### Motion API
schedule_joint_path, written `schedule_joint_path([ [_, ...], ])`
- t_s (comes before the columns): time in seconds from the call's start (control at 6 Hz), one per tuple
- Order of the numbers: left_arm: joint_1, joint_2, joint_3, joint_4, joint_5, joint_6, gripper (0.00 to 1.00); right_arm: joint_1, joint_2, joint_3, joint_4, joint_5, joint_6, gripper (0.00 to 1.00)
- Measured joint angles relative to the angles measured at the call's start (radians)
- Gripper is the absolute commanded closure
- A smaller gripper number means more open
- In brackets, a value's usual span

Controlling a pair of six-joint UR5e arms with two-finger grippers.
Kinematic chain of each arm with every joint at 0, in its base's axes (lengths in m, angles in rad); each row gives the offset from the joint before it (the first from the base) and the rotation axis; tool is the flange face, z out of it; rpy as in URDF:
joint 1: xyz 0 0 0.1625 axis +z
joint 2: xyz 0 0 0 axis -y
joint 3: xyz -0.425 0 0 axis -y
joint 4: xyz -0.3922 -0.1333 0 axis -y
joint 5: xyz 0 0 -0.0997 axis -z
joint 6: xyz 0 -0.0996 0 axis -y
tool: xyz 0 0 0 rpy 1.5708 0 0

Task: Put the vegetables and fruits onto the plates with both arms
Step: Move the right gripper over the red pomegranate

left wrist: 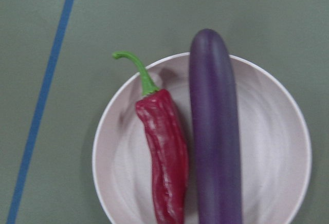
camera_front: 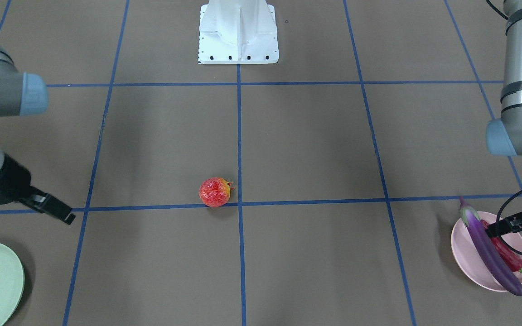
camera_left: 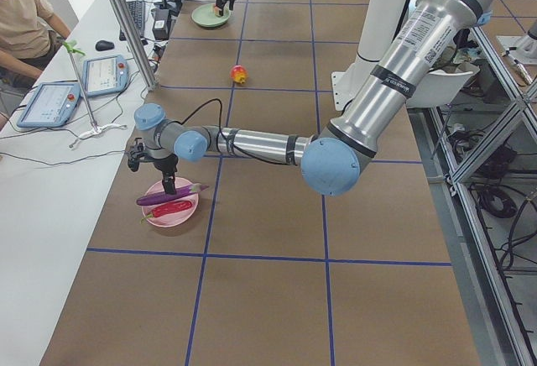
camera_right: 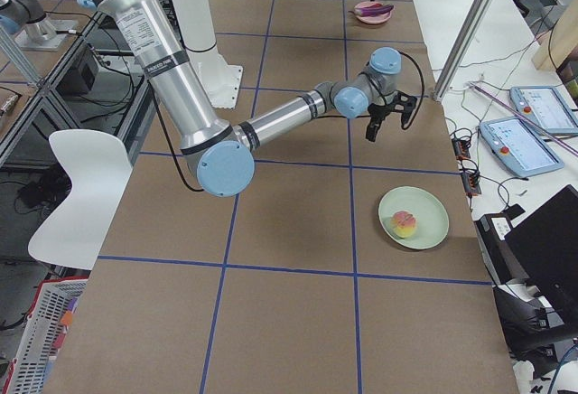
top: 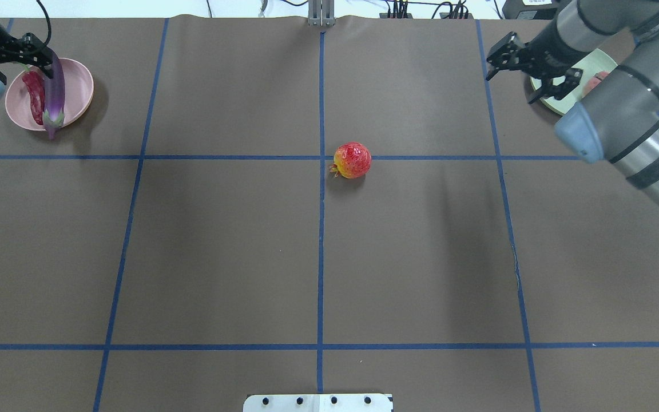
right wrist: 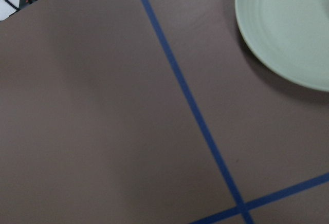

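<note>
Two vegetables, a long glossy purple eggplant and a shorter red chili pepper with a green stem, are laid side by side on a pale pink round matte plate. This plate is set well to the robot's left of the round mottled red-orange fruit. The left gripper is held just above them, fingers spread and empty.

Well to the fruit's right, a round pinkish-red and yellow peach is seated on a pale mint-green round plate. The right gripper is held at that plate's fruit-facing edge, spread wide and carrying nothing.

The fruit itself is left on the brown table, beside a blue tape line.
</note>
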Motion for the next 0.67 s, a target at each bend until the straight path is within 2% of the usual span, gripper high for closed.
schedule_joint_path([
  [0.33,0.022,-0.03,-0.037,-0.008,-0.017,-0.061,0.0,-0.176,0.057,0.044,-0.009,-0.129,0.29,0.0],
  [0.67,0.044,-0.036,-0.075,-0.01,-0.019,-0.117,0.0,-0.307,0.153,-0.006,-0.047,-0.288,0.574,0.0],
])
